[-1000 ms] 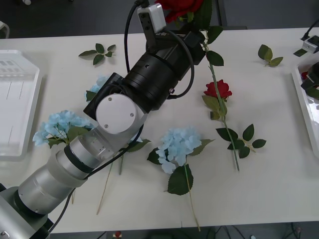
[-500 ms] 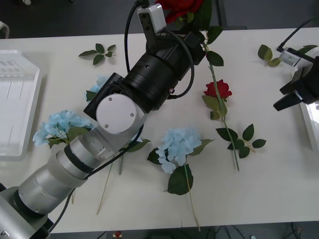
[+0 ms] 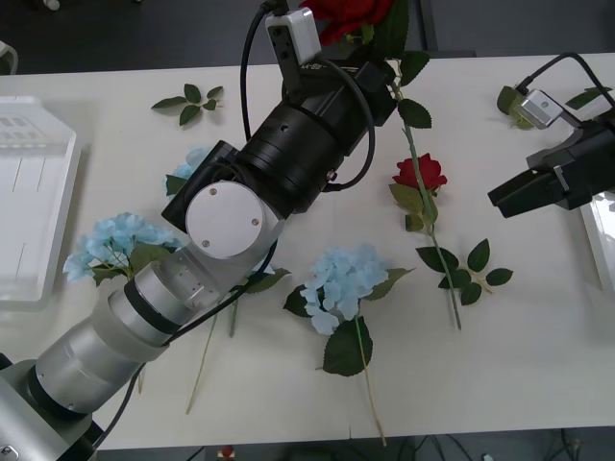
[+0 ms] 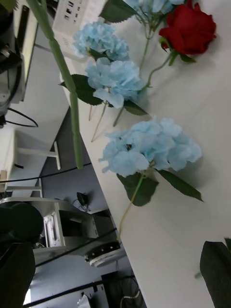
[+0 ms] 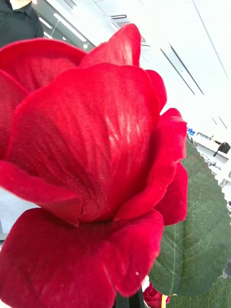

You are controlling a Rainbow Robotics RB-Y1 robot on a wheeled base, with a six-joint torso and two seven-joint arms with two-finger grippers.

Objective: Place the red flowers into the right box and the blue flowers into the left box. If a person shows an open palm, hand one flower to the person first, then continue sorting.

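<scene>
Left tool (image 3: 370, 60) is up over the far edge of the bench (image 3: 538, 355), clamped on a red rose (image 3: 348, 13) just under the bloom, so the long stem dangles down toward the bench. In the left wrist view that rose (image 5: 86, 178) sits right in front of the lens with a big green leaf (image 5: 197, 231) behind it.

Right tool (image 3: 509, 197) pokes in from the right edge of the bench, hanging above the surface with nothing in it; the black fingers are parted wide.

Second red rose (image 3: 420, 174) lies flat on the bench between the two tools. A blue hydrangea (image 3: 344, 280) lies closer to the near edge, another blue hydrangea (image 3: 115, 240) toward the left edge near the left box (image 3: 38, 192). The right box (image 3: 598, 226) peeks in at the right edge. Loose leaf sprig (image 3: 189, 100) sits by the far edge.
</scene>
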